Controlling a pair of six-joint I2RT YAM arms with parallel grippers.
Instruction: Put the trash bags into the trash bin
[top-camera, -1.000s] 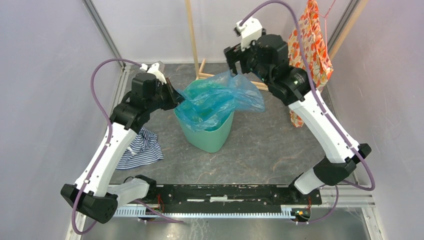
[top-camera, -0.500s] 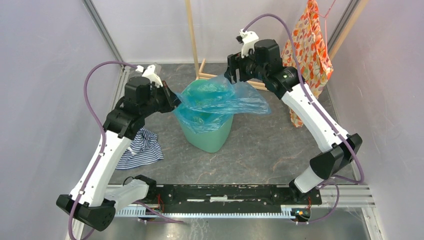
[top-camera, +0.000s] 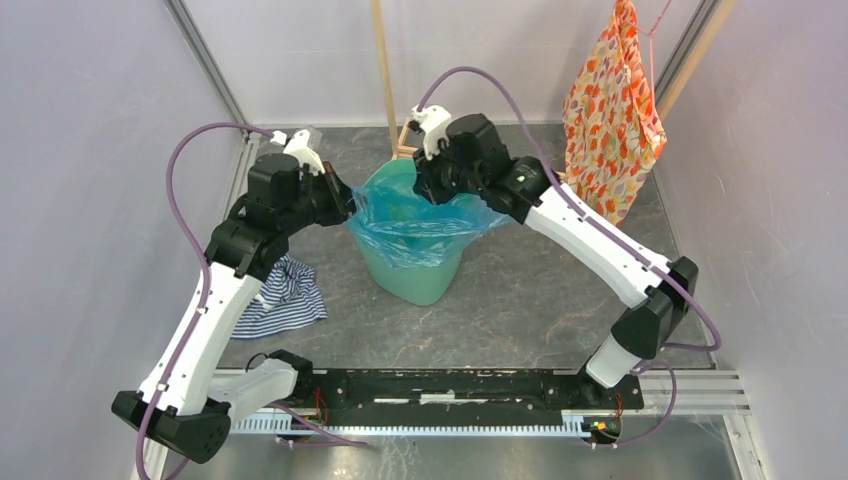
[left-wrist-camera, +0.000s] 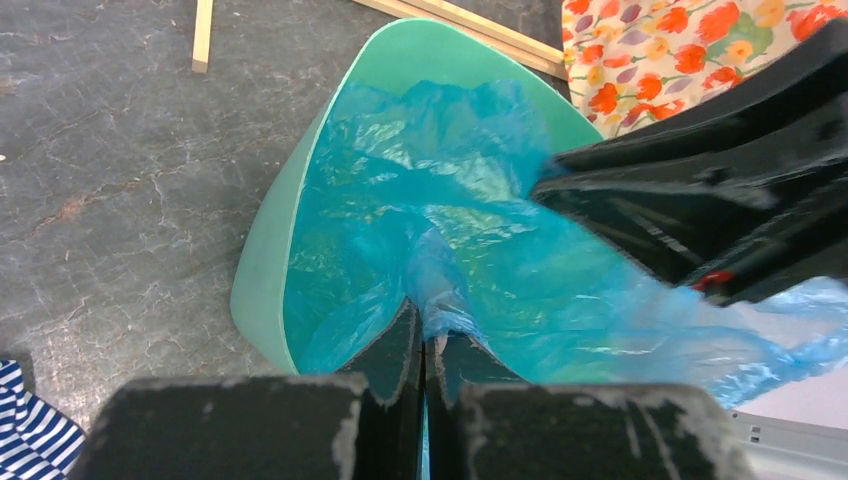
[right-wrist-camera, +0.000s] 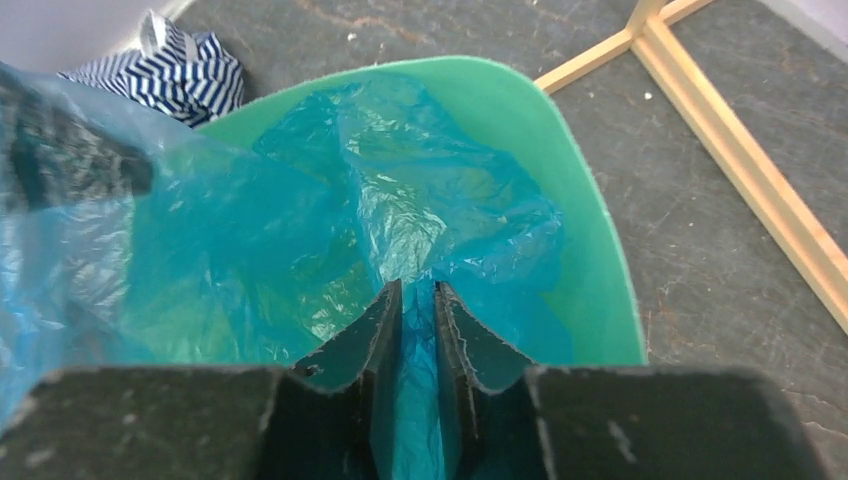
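Stuffing step: the trash bag (top-camera: 415, 225) lies mostly inside the trash bin (top-camera: 420, 285), its skirt overhanging the rim. At 9 o'clock the left end effector (left-wrist-camera: 425, 325) is clamped on its edge. At 12 o'clock the right end effector (right-wrist-camera: 418, 292) is part open, holding no film. Next, judged: carry both edges down inside

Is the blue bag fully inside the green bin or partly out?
Partly out. Most of the bag sits in the bin, but film drapes over the near rim; only the left gripper pinches it.

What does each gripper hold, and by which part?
Left gripper holds the trash bag by a fold at its left side, right gripper holds nothing.
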